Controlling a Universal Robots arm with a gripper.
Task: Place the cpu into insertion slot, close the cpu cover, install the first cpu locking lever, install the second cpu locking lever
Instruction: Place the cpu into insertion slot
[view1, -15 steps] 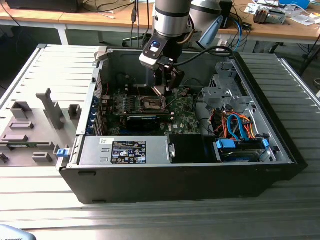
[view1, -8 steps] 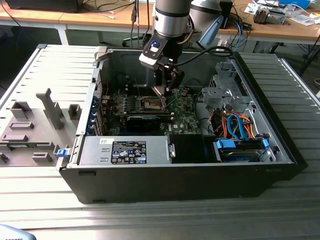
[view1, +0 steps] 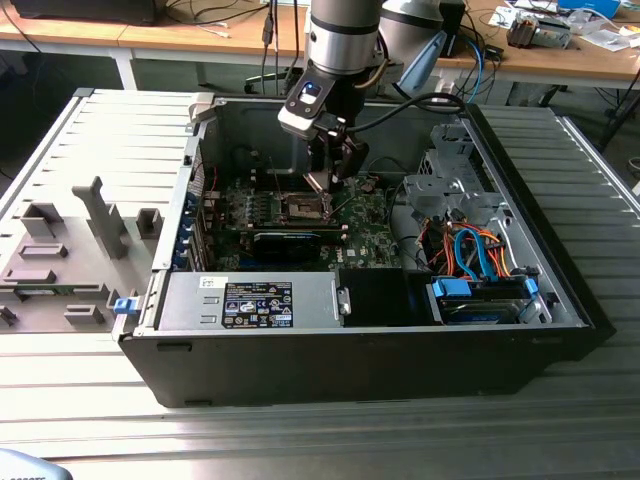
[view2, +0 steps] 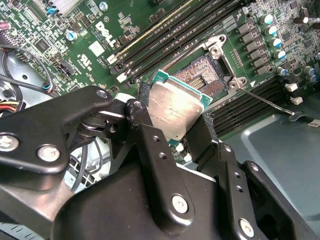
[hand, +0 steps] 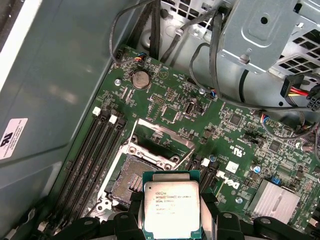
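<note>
My gripper (view2: 172, 122) is shut on the cpu (view2: 176, 111), a thin square chip with a silvery top and green edge, pinched by two opposite edges. The chip hangs tilted just above the open insertion slot (view2: 206, 74) on the green motherboard. In the first wrist view the cpu (hand: 171, 209) sits in the gripper (hand: 172, 222), close beside the bare socket (hand: 131, 181). The cpu cover (hand: 159, 144), a silver frame, stands raised at the socket's far side. One thin locking lever (view2: 265, 102) lies swung away from the socket. In the exterior view the gripper (view1: 325, 180) hovers over the socket (view1: 305, 208) inside the case.
Black memory slots (hand: 92, 150) flank the socket. A black graphics card (view1: 287, 241) lies near it, a metal drive cage (view1: 452, 185) with orange and blue cables (view1: 470, 250) on the exterior view's right. The case walls (view1: 185, 215) surround the board. A grey fixture tray (view1: 70, 250) lies outside.
</note>
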